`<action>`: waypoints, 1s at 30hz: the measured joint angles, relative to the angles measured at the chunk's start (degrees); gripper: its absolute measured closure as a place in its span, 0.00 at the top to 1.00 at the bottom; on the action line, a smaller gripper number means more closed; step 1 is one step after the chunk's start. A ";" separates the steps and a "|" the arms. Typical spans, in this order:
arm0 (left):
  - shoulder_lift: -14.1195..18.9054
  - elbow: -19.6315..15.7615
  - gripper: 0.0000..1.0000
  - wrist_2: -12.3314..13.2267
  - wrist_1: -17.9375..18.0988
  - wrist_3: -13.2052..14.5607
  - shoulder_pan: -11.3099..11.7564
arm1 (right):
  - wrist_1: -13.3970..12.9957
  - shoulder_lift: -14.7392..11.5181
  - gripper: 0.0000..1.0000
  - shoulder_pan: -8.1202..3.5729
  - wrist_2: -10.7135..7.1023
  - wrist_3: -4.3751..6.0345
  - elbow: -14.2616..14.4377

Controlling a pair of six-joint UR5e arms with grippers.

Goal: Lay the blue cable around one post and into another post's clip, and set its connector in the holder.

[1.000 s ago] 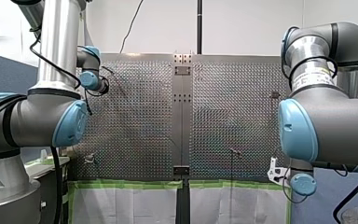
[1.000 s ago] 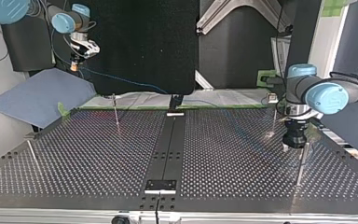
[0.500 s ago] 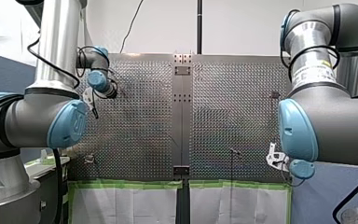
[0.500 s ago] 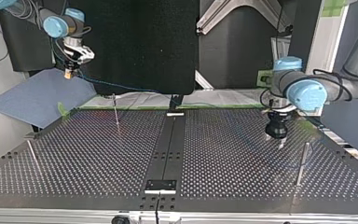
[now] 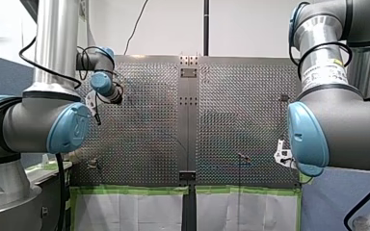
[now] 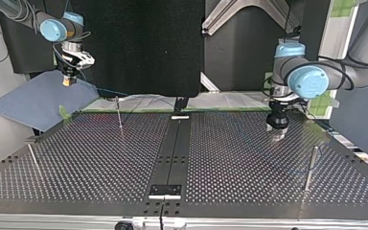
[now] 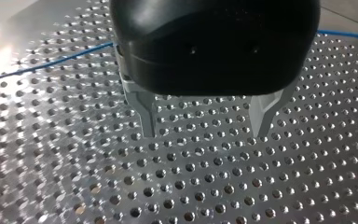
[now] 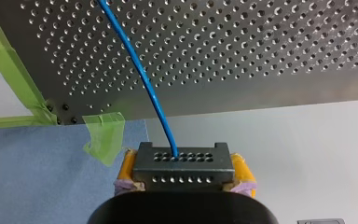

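My right gripper (image 8: 184,173), off the table's (image 6: 220,158) far-left corner in the top view, clamps the connector (image 8: 182,164) between yellow pads (image 8: 127,165), blue cable (image 8: 140,70) trailing over the table; my left gripper (image 7: 206,128) hovers wide and empty, so routing round a post (image 6: 119,116) looks next.

- No writing to read in any of the four views at this moment.
- Front view: one white sticker (image 5: 323,73) with a yellow patch sits on the silver tube of my right arm (image 5: 339,125), and its print is too small to make out.
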 joint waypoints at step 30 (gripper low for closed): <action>15.10 2.48 1.00 -7.94 -14.47 7.75 1.75 | 0.22 -0.01 0.00 1.02 -1.25 0.33 -0.10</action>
